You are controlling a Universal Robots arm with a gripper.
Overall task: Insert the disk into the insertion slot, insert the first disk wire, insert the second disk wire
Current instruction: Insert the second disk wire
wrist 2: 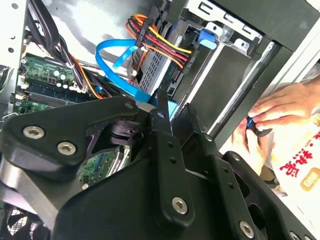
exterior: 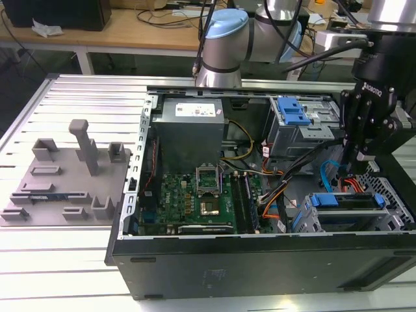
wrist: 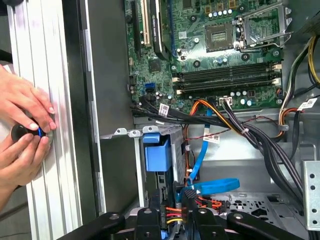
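Observation:
The disk [exterior: 344, 201] in its blue carrier [wrist: 156, 150] lies inside the insertion slot of the grey drive cage [exterior: 304, 221], on the exterior view's right. My gripper [exterior: 359, 156] hangs just above the cage's rear. In both wrist views its black fingers [wrist 2: 160, 150] straddle the plug end of the blue flat disk wire [wrist 2: 112, 50], which loops away from the tips [wrist: 215, 185]. My gripper [wrist 2: 175, 106] is at the disk's back edge. A red, yellow and black disk wire bundle [wrist 2: 160, 42] reaches the same edge and passes under my gripper [wrist: 172, 207].
A person's hands [wrist: 25, 110] hold a small black and blue part just outside the case wall [wrist 2: 280, 112]. A second cage with a blue latch [exterior: 292, 110], the motherboard [exterior: 195, 195] and the power supply [exterior: 192, 130] lie inside the case. A grey fixture plate [exterior: 58, 182] lies outside it.

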